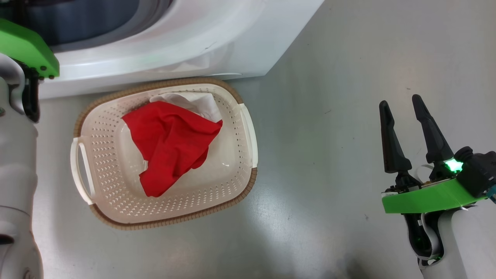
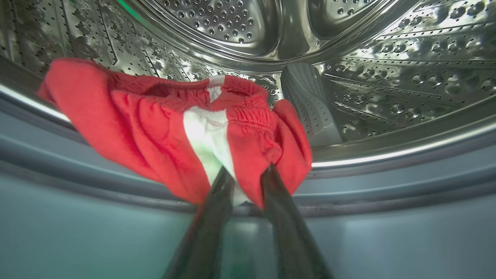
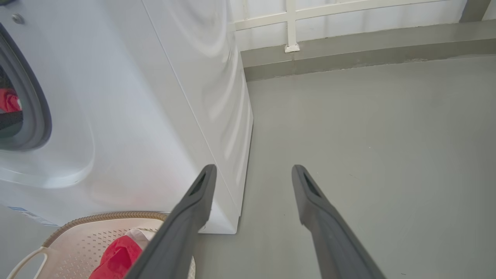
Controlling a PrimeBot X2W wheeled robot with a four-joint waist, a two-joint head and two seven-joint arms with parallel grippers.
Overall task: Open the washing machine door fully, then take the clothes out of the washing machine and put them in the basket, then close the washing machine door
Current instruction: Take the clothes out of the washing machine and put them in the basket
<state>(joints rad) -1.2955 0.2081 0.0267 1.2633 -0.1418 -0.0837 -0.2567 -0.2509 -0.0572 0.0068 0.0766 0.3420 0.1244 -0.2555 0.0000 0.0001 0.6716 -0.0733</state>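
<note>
Inside the washing machine's steel drum (image 2: 387, 77), red clothes (image 2: 135, 128) with a white stripe hang over the drum's lip. My left gripper (image 2: 250, 174) is closing on their lower edge, fabric between both fingers. Another red and white garment (image 1: 170, 143) lies in the cream basket (image 1: 217, 182), which stands on the floor right before the washing machine (image 1: 174, 42). My right gripper (image 1: 400, 101) hovers open and empty over the floor, to the right of the basket. The right wrist view shows its fingers (image 3: 254, 168) spread beside the machine's corner (image 3: 155, 97). The door is out of view.
The grey rubber ring (image 2: 116, 232) runs below the drum's lip. My left forearm (image 1: 15, 162) rises along the left edge toward the machine's opening. Bare grey floor (image 1: 329, 155) stretches right of the basket. A white wall with a low ledge (image 3: 348, 35) stands behind the machine.
</note>
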